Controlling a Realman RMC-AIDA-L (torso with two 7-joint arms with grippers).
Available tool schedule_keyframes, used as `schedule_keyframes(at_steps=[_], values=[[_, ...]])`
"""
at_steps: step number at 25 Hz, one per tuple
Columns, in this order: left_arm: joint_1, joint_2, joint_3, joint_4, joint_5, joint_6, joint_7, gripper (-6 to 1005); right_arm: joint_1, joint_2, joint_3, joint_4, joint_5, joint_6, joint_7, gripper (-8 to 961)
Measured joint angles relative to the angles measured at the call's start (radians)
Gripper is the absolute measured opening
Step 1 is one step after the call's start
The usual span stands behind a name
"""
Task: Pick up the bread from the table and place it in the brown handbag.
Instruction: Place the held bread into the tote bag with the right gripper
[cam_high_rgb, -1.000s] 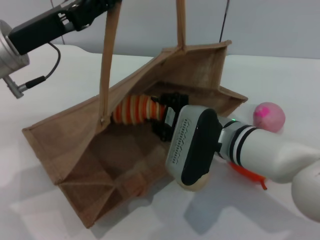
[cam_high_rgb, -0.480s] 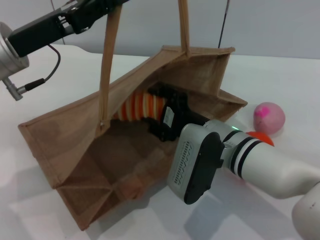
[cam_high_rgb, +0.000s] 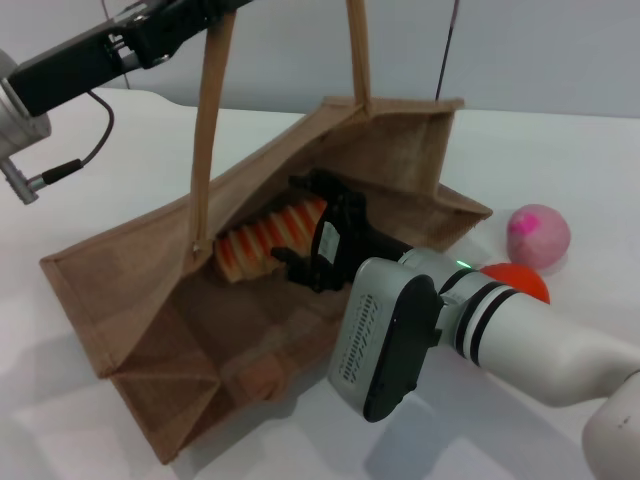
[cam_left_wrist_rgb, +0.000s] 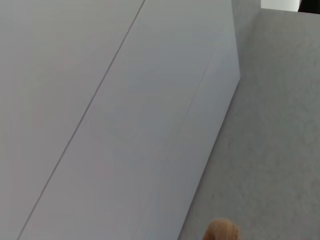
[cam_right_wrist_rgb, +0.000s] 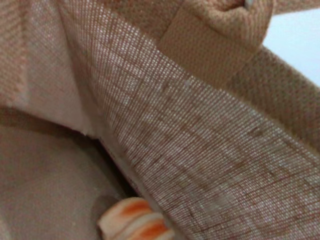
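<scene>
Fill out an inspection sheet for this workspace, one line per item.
Surface: white table, bare patches around the bag.
Job's things: bread inside the brown handbag, under its raised side.
Clutter: pink ball and orange object on the table by the right arm.
Grippers: right gripper inside the bag, open beside the bread; left gripper lifting a handle.
Cables: black cable at the left arm.
Surroundings: grey wall.

The bread (cam_high_rgb: 268, 240), a ribbed loaf striped orange and cream, is lying inside the brown handbag (cam_high_rgb: 160, 300). The woven jute tote is resting open on the white table (cam_high_rgb: 560, 170), handles (cam_high_rgb: 205, 120) rising upward.
</scene>
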Motion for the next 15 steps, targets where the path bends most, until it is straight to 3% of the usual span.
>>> schedule_keyframes(at_steps=[10,15], values=[[0.041,0.013,-0.002,-0.006,-0.035,-0.006,-0.013,126,-0.072,-0.007,0.003,-0.063,-0.003,0.081,-0.042,898],[0.085,0.016,-0.007,-0.008,-0.072,-0.043,-0.002,126,-0.153,-0.008,0.031,-0.060,0.000,0.216,-0.064,898]])
